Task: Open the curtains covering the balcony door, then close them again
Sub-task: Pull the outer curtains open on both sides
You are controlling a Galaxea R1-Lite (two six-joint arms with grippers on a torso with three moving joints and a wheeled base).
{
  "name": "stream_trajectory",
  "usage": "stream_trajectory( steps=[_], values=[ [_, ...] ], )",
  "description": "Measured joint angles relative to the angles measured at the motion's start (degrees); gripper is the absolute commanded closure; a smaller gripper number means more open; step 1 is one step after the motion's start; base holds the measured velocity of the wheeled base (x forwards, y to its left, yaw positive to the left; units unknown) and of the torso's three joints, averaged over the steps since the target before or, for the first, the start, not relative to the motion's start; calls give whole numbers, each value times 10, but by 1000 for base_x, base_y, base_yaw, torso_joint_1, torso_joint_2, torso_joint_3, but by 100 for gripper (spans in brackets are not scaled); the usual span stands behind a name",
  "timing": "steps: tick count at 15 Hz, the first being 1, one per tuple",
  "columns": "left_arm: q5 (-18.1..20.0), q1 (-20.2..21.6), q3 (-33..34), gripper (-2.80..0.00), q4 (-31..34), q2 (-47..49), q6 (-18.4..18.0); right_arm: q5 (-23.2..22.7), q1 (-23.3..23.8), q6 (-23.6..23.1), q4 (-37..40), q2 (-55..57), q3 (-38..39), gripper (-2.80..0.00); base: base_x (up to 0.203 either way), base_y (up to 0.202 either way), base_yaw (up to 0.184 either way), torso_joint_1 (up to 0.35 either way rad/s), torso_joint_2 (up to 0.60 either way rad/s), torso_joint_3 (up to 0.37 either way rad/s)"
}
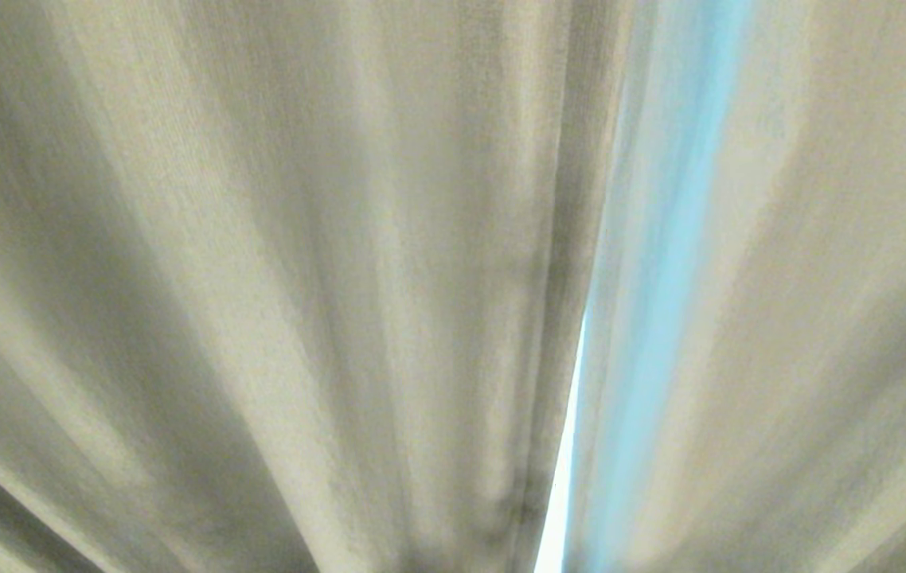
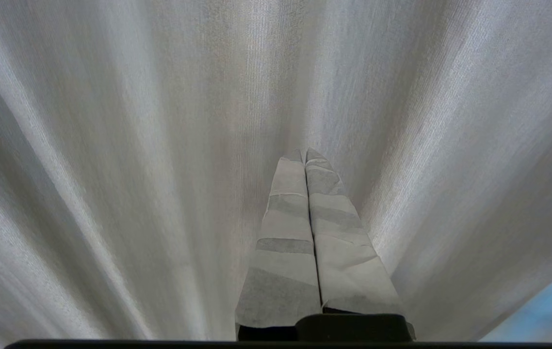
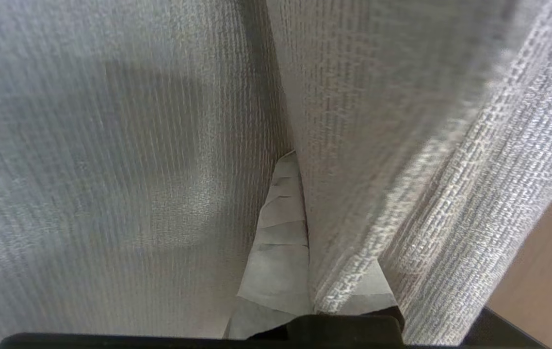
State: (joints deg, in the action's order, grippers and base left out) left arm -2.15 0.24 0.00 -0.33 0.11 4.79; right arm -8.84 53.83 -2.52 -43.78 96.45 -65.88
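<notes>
— Right gripper (image 3: pixel 300 160): what was it doing?
— Clamped on a fold of the curtains (image 1: pixel 278 302), which filled the head view. No writing or labels showed.
— Left gripper (image 2: pixel 304 154)?
— Closed, empty, against the curtains.

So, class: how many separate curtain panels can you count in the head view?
2. One cream curtain panel fills the left and centre; a second panel hangs at the right, across a narrow bright gap. More may be hidden.
</notes>
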Motion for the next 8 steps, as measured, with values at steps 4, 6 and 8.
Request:
stream_trajectory(
  steps=[4,6,8],
  values=[
    [0,0,0,0,0,0,0,0,13,-1,1,13,-8,0,0,0,0,0,0,0],
    [0,0,0,0,0,0,0,0,20,-1,1,19,-14,0,0,0,0,0,0,0],
    [0,0,0,0,0,0,0,-1,28,-1,1,28,-22,0,0,0,0,0,0,0]
  ],
)
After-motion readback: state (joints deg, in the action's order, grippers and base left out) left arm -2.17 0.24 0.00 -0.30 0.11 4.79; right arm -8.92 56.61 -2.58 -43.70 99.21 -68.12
